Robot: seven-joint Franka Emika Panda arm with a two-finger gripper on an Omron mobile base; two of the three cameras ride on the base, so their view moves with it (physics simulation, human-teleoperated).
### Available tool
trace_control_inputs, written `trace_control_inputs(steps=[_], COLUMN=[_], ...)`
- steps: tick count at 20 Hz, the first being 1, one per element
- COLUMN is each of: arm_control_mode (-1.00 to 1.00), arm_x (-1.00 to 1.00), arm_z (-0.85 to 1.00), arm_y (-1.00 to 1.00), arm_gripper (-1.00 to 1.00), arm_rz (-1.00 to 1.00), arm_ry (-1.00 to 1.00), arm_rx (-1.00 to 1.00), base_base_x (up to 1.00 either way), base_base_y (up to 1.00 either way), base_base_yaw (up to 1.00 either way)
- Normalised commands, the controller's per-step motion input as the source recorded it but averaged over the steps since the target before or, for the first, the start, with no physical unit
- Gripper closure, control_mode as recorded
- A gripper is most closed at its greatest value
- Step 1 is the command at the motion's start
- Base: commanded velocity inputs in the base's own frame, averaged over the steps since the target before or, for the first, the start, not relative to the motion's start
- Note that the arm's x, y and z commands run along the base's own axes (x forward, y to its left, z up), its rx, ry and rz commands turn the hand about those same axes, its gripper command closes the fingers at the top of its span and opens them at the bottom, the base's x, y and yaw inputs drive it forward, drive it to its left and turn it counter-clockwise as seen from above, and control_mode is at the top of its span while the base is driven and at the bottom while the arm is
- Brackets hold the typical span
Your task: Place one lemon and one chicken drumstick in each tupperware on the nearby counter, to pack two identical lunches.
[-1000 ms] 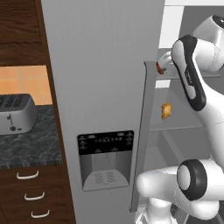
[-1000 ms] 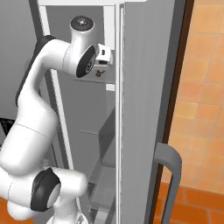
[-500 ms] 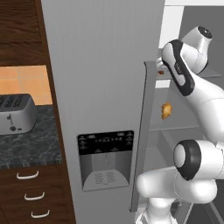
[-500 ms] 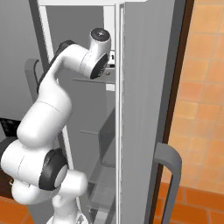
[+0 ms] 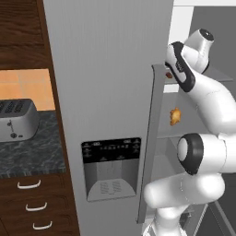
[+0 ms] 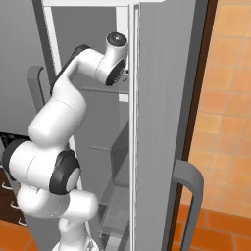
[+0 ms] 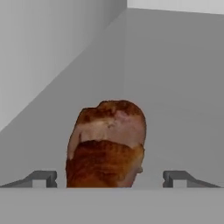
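A big grey fridge (image 5: 106, 92) stands in front of me. Its left door is shut and has a dark ice and water panel (image 5: 112, 168) low down. The right door (image 6: 162, 122) is swung open, with a curved grey handle (image 6: 191, 196) near its bottom. The shut door's long handle (image 5: 148, 143) hides part of the inside from the left.

The white arm (image 5: 203, 106) bends up from the base and reaches into the open fridge, up by a high shelf (image 5: 184, 87).

To the left of the fridge is the counter (image 5: 27, 152), dark and speckled, with brown drawers (image 5: 32, 207) under it. A silver toaster (image 5: 16, 120) sits on it. Behind it the wall is orange tile (image 5: 23, 83), and dark wood cupboards (image 5: 20, 32) hang above. More orange tile (image 6: 225, 98) is on the wall to the right of the fridge.

Inside the fridge the walls are plain grey. A drumstick (image 7: 106, 144), brown and roasted, lies on the high shelf. The gripper (image 7: 109, 178) is wide apart, with one fingertip (image 7: 41, 178) on each side of the drumstick and not touching it. A second brown piece of chicken (image 5: 175, 116) sits on a lower shelf, below the hand.
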Motion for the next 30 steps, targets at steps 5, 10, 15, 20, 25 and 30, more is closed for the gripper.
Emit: trace_control_inputs(steps=[5,10,15,20,25,30], arm_control_mode=[-1.00,-1.00,-1.00,-1.00,-1.00,-1.00], arm_x=[0.66,0.33,0.06,-0.91,-1.00,-1.00], arm_z=[-0.62,-0.97,-0.81,-0.37,-0.14,0.05], arm_y=[-0.07,0.00,-0.03,-0.20,-0.09,0.20], arm_gripper=[-1.00,1.00,1.00,1.00,1.00,1.00], arm_rz=[0.00,0.00,0.00,0.00,0.00,-0.05], arm_ry=[0.00,0.00,0.01,-0.07,-0.09,0.02], arm_rx=[-0.01,-0.08,-0.03,0.00,0.00,-0.09], base_base_x=[0.00,0.00,0.00,0.00,0.00,0.00], base_base_y=[0.00,0.00,0.00,0.00,0.00,0.00], base_base_yaw=[0.00,0.00,0.00,0.00,0.00,0.00])
